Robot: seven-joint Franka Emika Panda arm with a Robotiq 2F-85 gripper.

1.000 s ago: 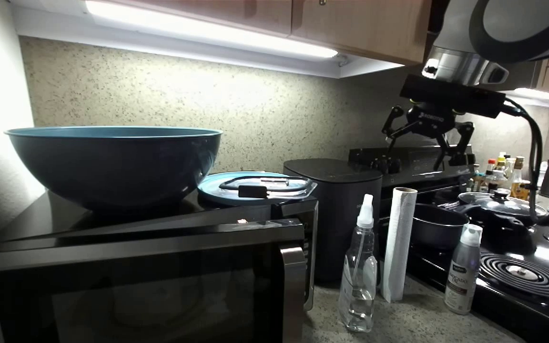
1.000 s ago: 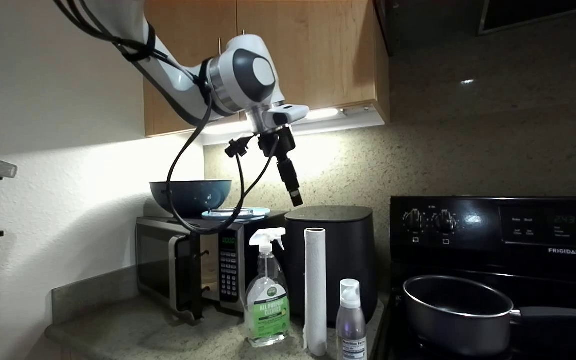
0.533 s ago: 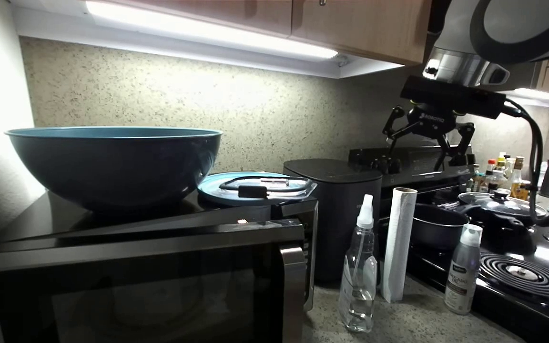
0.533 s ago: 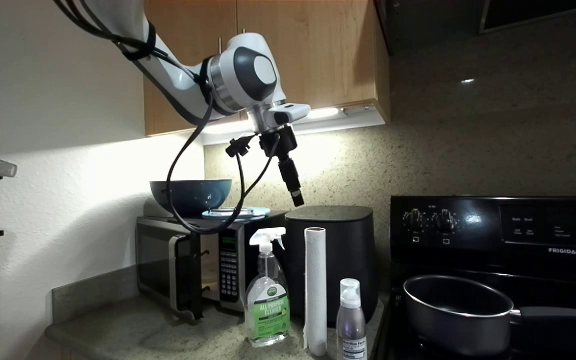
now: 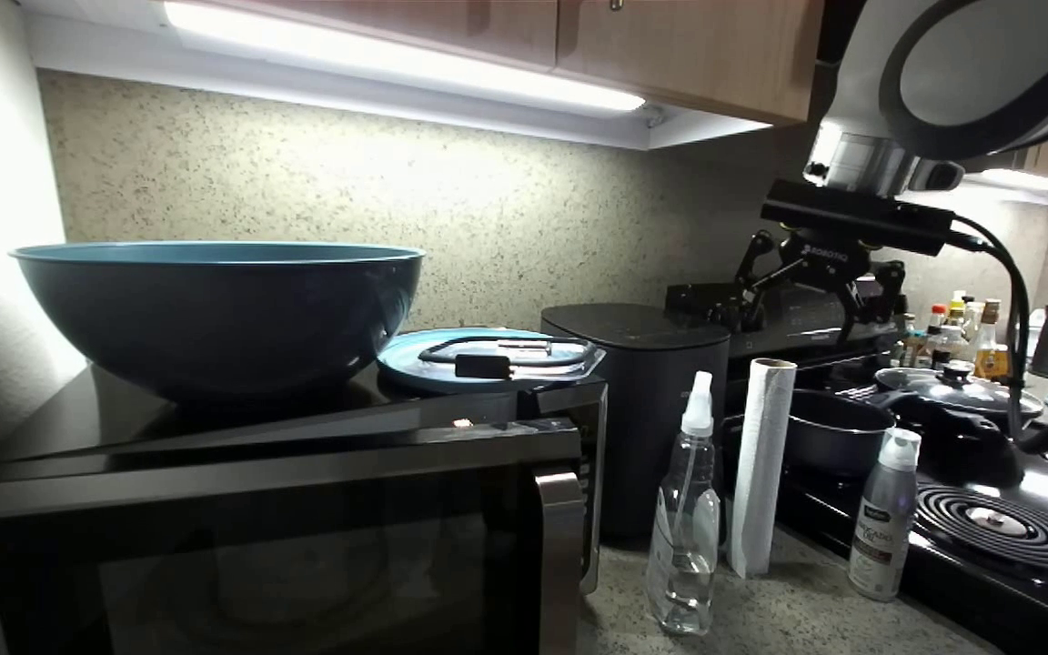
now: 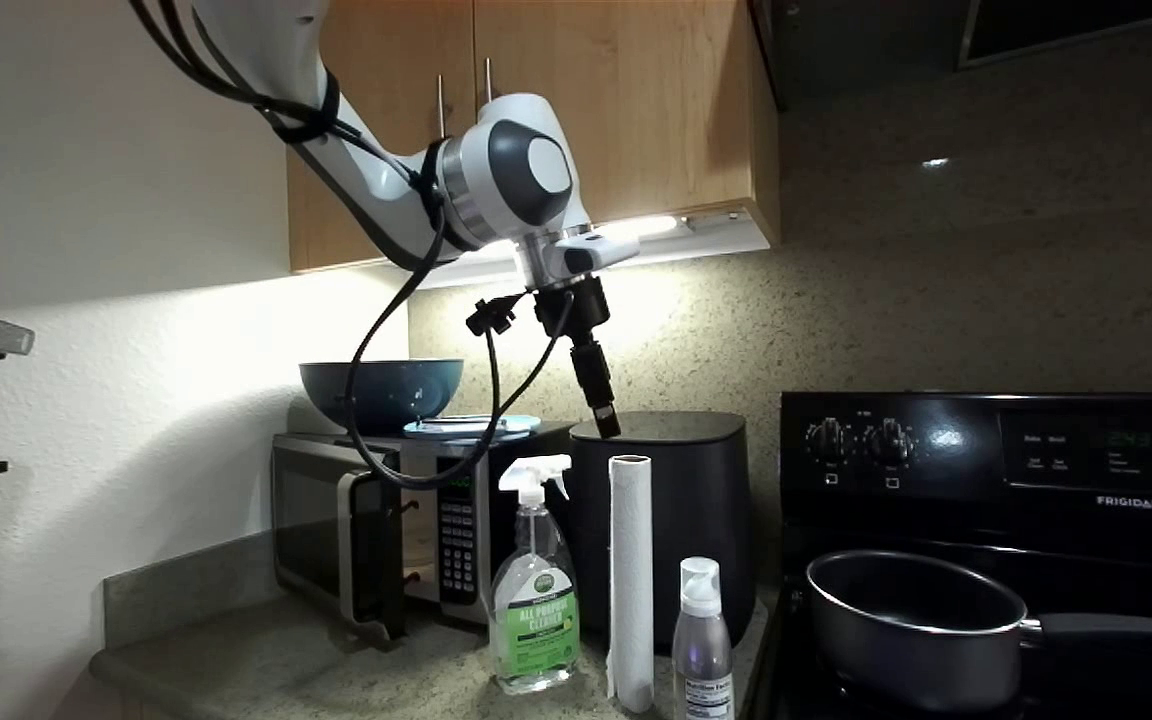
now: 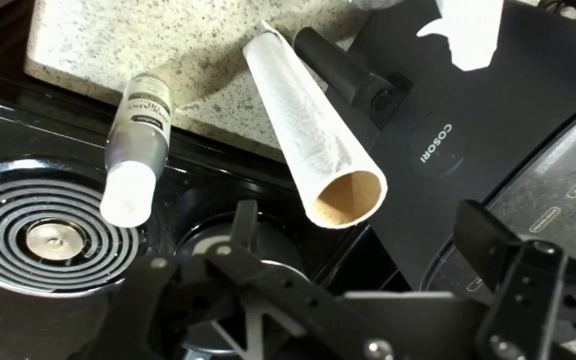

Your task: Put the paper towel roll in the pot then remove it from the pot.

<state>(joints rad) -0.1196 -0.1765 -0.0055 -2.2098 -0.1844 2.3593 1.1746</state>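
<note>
White and tall, the paper towel roll [image 6: 632, 585] stands on the tabletop [image 6: 266, 655], outside the pot [image 6: 921, 665]. The jaws, wide apart and empty, have come lower, so grabbing the roll likely comes next.

In an exterior view, the speckled grey stone countertop [image 6: 286, 645] bears the slim white paper towel roll [image 6: 631, 590]; left of it, clear plastic spray bottle [image 6: 534, 605] and silver-and-black microwave [image 6: 374, 535]; right, grey white-capped bottle [image 6: 704, 645]; behind, boxy black appliance [image 6: 701, 510]. Farther right, a black stove [image 6: 966, 495] bears the dark round pot [image 6: 921, 660].
</note>
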